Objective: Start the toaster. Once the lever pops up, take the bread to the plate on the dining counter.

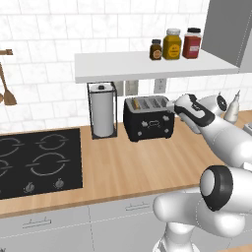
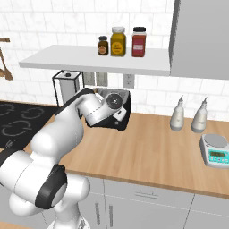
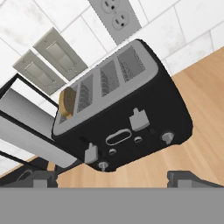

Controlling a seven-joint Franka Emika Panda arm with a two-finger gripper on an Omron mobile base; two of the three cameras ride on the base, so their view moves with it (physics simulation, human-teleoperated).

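Wood-topped surface [image 1: 147, 162] along a white tiled wall, black hob [image 1: 37, 162] at its left, shelf [image 1: 147, 66] above with 3 jars [image 1: 172, 44]. Toaster [image 1: 148, 118] stands at the wall beside the paper towel holder [image 1: 102, 110]. Hand view adds the bread [image 3: 66, 103] poking from the toaster's end slot, plus both levers on its front. Right base view adds 2 bottles [image 2: 179, 114] and a scale [image 2: 216, 150]; the arm hides most of the toaster there. Hand [image 3: 113, 177] fully open, empty, tips short of the toaster.
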